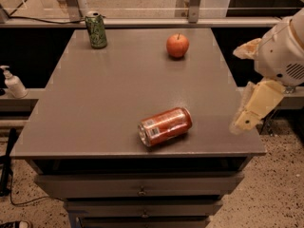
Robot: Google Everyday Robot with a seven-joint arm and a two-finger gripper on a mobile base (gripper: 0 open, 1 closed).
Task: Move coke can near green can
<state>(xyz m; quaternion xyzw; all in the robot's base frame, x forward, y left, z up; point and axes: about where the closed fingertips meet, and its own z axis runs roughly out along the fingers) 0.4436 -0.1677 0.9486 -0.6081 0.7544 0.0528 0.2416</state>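
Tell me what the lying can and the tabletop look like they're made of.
The coke can: likely thin metal, glossy orange-red, silver end showing. The table: smooth matte grey, perhaps laminate or painted metal, faint sheen. The gripper hangs off the table's right edge.
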